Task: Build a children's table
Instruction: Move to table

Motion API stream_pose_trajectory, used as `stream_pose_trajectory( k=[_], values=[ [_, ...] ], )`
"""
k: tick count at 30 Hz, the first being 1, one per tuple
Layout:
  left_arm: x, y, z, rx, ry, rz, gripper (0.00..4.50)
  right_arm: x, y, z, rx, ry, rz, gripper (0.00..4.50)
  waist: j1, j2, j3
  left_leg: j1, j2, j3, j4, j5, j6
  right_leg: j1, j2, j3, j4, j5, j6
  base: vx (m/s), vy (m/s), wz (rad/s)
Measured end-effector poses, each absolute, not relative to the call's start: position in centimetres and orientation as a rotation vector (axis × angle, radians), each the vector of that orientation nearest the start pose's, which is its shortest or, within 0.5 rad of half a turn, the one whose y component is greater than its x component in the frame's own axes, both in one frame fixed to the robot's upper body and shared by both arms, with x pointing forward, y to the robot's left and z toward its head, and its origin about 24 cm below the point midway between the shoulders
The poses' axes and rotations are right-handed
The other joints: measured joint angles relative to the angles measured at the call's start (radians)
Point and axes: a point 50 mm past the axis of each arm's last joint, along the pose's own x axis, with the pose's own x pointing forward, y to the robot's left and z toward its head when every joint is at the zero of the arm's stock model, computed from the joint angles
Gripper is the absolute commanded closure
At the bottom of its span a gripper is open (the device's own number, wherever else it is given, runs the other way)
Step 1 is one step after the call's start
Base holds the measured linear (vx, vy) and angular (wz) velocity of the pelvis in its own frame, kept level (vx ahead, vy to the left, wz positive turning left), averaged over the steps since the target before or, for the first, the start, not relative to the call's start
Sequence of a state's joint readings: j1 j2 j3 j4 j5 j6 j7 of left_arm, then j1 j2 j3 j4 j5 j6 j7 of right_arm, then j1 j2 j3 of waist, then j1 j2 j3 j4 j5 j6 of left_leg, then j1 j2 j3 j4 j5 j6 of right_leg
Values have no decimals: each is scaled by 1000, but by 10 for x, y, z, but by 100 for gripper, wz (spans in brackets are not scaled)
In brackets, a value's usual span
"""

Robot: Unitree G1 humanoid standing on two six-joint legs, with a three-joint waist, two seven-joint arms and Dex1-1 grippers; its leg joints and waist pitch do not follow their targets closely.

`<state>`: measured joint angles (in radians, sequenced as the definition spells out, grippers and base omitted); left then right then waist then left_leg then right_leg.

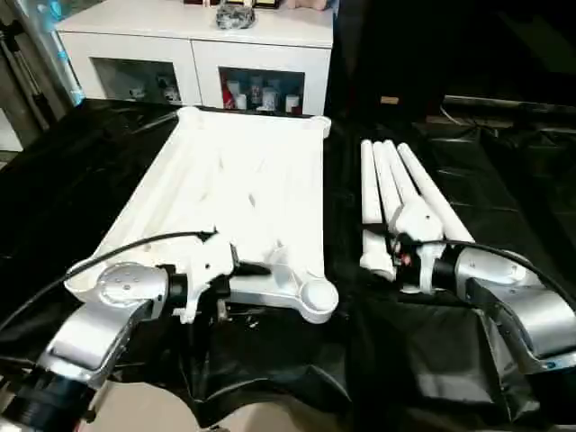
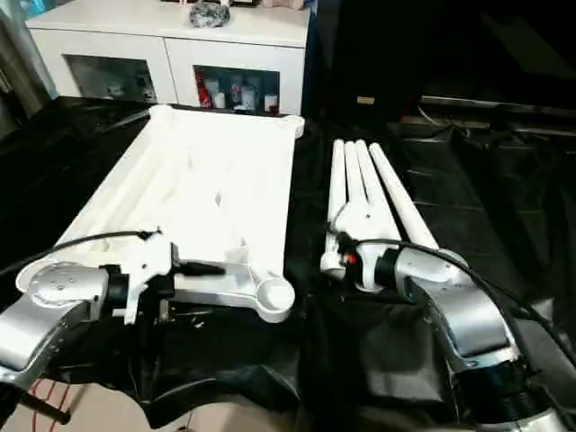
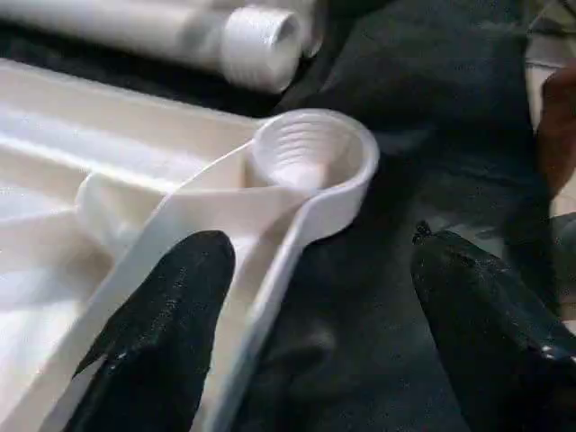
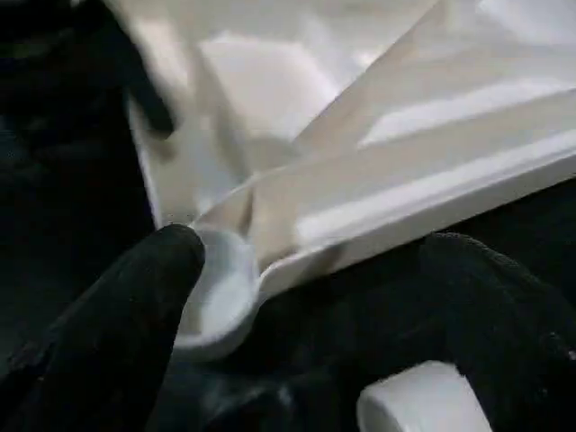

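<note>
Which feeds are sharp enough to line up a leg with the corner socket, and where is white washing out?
Left wrist view: threaded socket sharp, left gripper's fingers blurred. Right wrist view: soft all over, fingers and leg end out of focus. Head views: tabletop overexposed, ribs barely readable; legs bright but still separately readable; black sheet shows glare streaks.

No text, label, brand, number or sign can be read on anything here.

Black sheet (image 1: pixel 81 180) covers the floor before a white glass-doored cabinet (image 1: pixel 193 40)
</note>
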<state>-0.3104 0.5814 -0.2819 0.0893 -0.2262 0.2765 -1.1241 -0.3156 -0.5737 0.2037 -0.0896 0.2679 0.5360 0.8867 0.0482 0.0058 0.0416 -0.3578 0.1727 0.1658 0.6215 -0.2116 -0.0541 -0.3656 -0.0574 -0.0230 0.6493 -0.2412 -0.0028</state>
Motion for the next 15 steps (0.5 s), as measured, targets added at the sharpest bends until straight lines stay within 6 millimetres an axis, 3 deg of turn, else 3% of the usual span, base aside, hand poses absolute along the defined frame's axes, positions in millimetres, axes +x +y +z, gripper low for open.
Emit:
stream_pose_trajectory(
  k=[2, 4, 7, 8, 12, 15],
  values=[
    [272, 160, 68, 326, 395, -1293, 133, 274, -158, 95, -274, 378, 1055, 11, 1, 0, 0, 0, 0, 1, 0, 0, 0, 0, 0, 1, -1, 0, 0, 0, 0, 0],
    [276, 160, 68, 346, 398, -1304, 174, 274, -158, 96, -272, 388, 1067, 11, 2, -1, 0, -2, 0, 3, -1, 0, 1, -2, 0, 2, -3, -1, 1, 0, 0, 0],
    [275, 159, 64, 351, 430, -1333, 170, 274, -158, 97, -268, 400, 1088, 11, 2, -1, 1, -8, 0, 4, -1, 0, 2, -9, 0, 3, -4, -1, 1, 0, 0, 0],
    [275, 160, 61, 354, 447, -1340, 203, 274, -158, 97, -268, 406, 1094, 11, 3, -1, 1, -11, 0, 4, -1, 1, 5, -11, 0, 3, -3, -1, 1, 0, 0, 0],
    [276, 161, 57, 374, 489, -1368, 210, 272, -155, 95, -274, 426, 1126, 11, 10, -1, 1, -12, 1, 4, -1, 2, 6, -14, 0, 3, -2, -1, 1, 0, 0, 0],
    [277, 161, 58, 397, 483, -1378, 261, 272, -153, 98, -283, 418, 1137, 11, 10, -1, 1, -12, 1, 5, -1, 1, 3, -13, 0, 4, -2, -1, 1, 0, 0, 0]
  ],
)
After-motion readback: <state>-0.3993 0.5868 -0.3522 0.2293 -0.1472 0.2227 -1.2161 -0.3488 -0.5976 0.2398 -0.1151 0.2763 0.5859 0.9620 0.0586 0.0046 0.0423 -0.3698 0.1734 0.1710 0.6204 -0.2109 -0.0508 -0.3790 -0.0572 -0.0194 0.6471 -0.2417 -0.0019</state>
